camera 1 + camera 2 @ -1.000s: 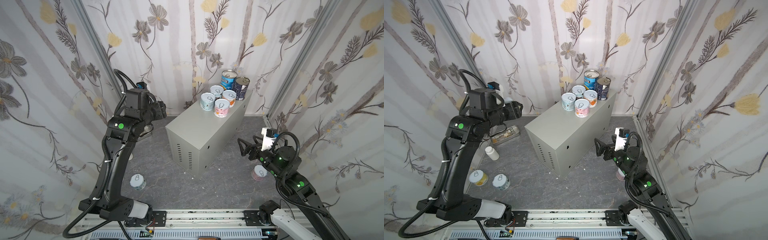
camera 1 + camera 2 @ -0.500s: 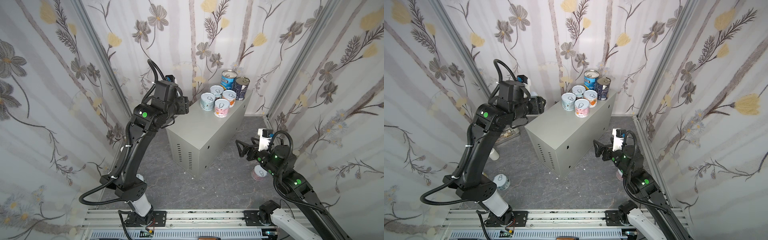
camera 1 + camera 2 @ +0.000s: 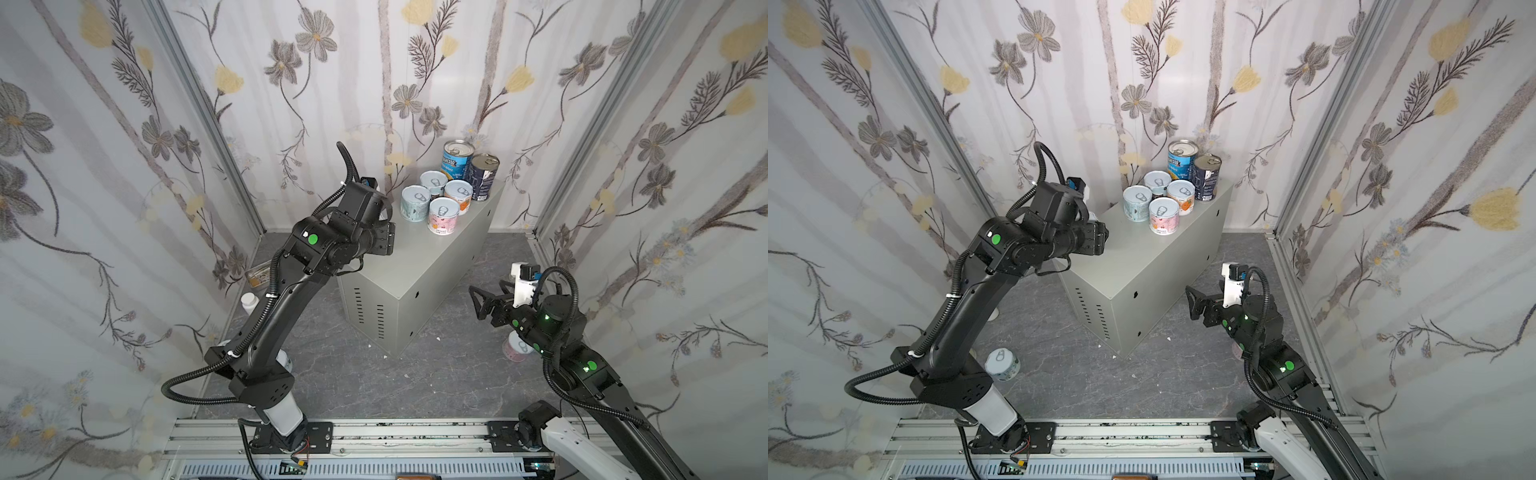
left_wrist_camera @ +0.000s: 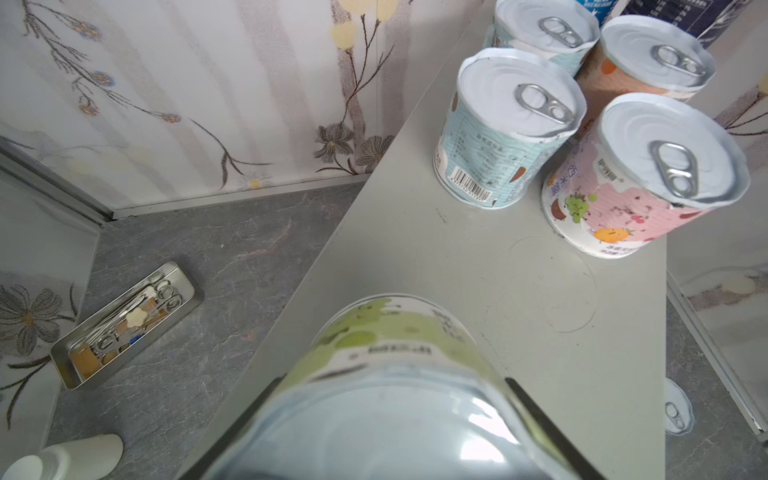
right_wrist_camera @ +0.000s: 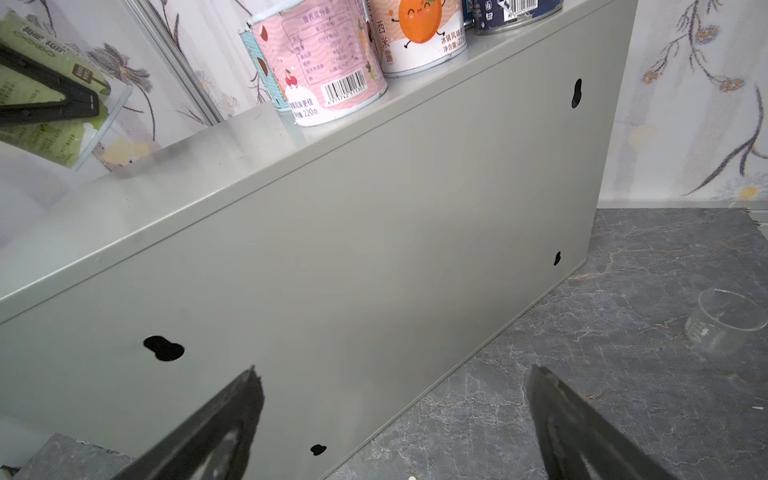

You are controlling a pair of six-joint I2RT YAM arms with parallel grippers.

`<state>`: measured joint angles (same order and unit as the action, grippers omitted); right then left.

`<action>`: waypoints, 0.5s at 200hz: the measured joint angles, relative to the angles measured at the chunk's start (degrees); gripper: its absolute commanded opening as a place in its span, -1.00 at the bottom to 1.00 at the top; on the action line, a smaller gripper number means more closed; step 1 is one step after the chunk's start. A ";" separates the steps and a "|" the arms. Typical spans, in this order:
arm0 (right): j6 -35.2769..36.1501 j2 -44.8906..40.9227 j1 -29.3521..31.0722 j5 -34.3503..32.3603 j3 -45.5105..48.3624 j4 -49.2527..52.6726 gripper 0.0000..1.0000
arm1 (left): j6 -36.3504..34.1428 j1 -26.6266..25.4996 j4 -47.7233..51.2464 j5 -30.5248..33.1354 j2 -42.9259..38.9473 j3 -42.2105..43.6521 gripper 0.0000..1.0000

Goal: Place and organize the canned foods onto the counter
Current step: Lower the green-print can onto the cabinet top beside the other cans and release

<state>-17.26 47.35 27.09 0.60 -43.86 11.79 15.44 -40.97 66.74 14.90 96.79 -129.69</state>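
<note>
Left gripper [image 4: 395, 399] clamping short green-labelled can [image 4: 386, 332] by its sides, holding it over bare part of large light-grey sheet-metal counter [image 4: 457, 270]. Right gripper [image 5: 395, 374] hanging with jaws spread wide, gripping nothing, facing counter's long side wall. Four short pastel cans [image 3: 443, 216] and two taller tins, blue [image 3: 456, 160] and dark navy [image 3: 482, 176], standing upright, clustering at counter's far end. Pale pink can [image 3: 515, 349] sitting on grey floor beneath right arm; another short can [image 3: 1002, 365] sitting on floor beside left arm's base.
</note>
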 measured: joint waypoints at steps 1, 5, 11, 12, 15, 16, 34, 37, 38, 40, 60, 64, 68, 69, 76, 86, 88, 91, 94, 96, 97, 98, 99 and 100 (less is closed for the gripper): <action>0.00 0.00 0.00 0.04 0.02 0.00 0.99 | 0.00 -0.02 -0.02 0.00 0.04 -0.02 0.11; 0.00 0.00 0.00 0.39 0.07 -0.07 0.99 | 0.00 -0.09 -0.04 -0.02 0.48 -0.26 0.11; 0.00 0.00 0.00 0.55 0.28 -0.39 0.99 | 0.00 -0.07 -0.02 -0.09 1.16 -0.63 0.12; -0.02 -0.02 0.00 0.55 0.35 -0.52 0.99 | 0.00 -0.07 0.00 -0.11 1.22 -0.68 0.13; 0.00 -0.07 0.00 0.57 0.76 -1.27 0.99 | 0.02 -0.07 0.09 -0.17 1.66 -0.96 0.13; 0.00 -0.07 0.00 0.57 0.85 -1.36 0.99 | 0.02 -0.07 0.11 -0.17 1.77 -1.01 0.13; -0.02 -0.11 0.00 0.98 2.08 -1.60 0.99 | 0.20 -0.07 0.57 -0.66 3.85 -2.80 0.14; -0.02 -0.02 0.00 0.98 2.14 -1.62 0.99 | 0.22 -0.07 0.57 -0.76 4.20 -3.10 0.14; -0.02 0.04 0.00 0.98 2.16 -1.64 0.99 | 0.22 -0.07 0.57 -0.76 4.26 -3.15 0.14; -0.02 0.13 0.00 0.98 2.21 -1.68 0.99 | 0.22 -0.07 0.59 -0.83 4.46 -3.37 0.15; -0.02 0.00 0.00 1.18 2.56 -1.75 0.99 | 0.24 -0.07 0.66 -1.46 6.29 -5.20 0.19; -0.02 -0.07 0.00 1.18 2.62 -1.86 0.99 | 0.24 -0.07 0.68 -1.62 6.64 -5.51 0.20; -0.02 -0.13 0.00 1.18 2.69 -1.97 0.99 | 0.26 -0.07 0.68 -1.68 6.97 -5.75 0.22; -0.02 -0.15 0.00 1.18 2.69 -1.99 0.99 | 0.26 -0.07 0.68 -1.68 7.04 -5.79 0.22; -0.02 -0.24 0.00 1.18 2.80 -2.05 0.99 | 0.35 -0.07 0.68 -1.81 7.56 -6.16 0.26; -0.02 -0.28 0.00 1.16 2.97 -2.16 0.99 | 0.48 -0.04 0.28 -1.90 8.28 -6.75 0.35; -0.02 -0.28 0.00 1.16 2.99 -2.16 0.99 | 0.52 -0.04 0.15 -1.92 8.39 -6.84 0.37; -0.02 -0.31 0.00 1.18 3.06 -2.19 0.99 | 0.61 0.00 0.09 -2.03 8.55 -6.99 0.39; -0.02 -0.31 0.00 1.18 3.08 -2.19 0.99 | 0.66 0.00 0.04 -2.05 8.70 -7.15 0.43; -0.02 -0.31 0.00 1.16 3.13 -2.19 0.99 | 0.66 0.02 0.00 -2.05 8.81 -7.26 0.45; -0.02 -0.31 0.00 1.16 3.15 -2.21 0.99 | 0.66 0.04 -0.02 -2.05 8.90 -7.30 0.45; -0.02 -0.31 0.00 1.16 3.15 -2.21 0.99 | 0.66 0.04 -0.04 -2.05 8.94 -7.34 0.47; -0.02 -0.31 0.00 1.18 3.17 -2.21 0.99 | 0.66 0.04 -0.07 -2.03 9.01 -7.41 0.47; -0.02 -0.31 0.00 1.18 3.17 -2.21 0.99 | 0.68 0.04 -0.09 -2.03 9.03 -7.45 0.48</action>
<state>-17.28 47.05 27.09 1.78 -40.69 9.58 16.12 -40.93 66.65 12.86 105.82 -137.14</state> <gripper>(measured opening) 0.996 0.726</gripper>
